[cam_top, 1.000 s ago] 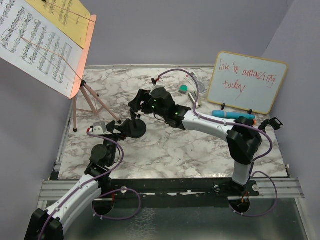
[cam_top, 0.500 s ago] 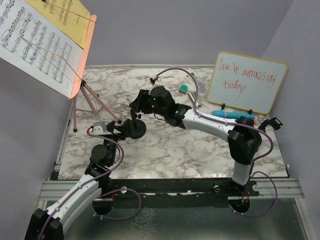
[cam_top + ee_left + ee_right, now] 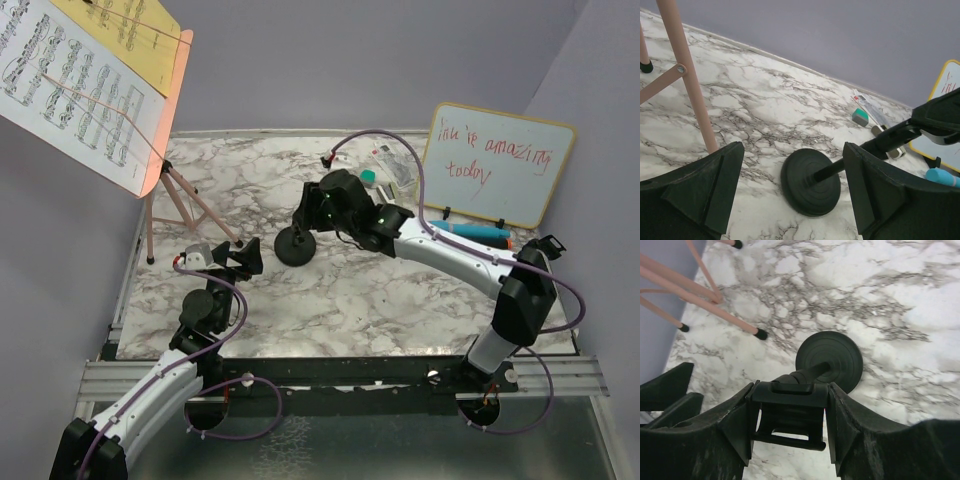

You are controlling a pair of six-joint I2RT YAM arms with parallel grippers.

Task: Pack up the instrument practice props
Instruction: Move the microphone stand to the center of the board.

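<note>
Black mic pole [image 3: 296, 247] on grey-veined white marble table [image 3: 400, 300], pink rack legs [image 3: 181, 201].

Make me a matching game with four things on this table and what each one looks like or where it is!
Things:
1 music stand
2 mic stand
3 whiteboard
4 eraser

Clues:
A green
B held in the right claw
C pink
D red writing on it

Pairs: 1-C, 2-B, 3-D, 4-A
</note>
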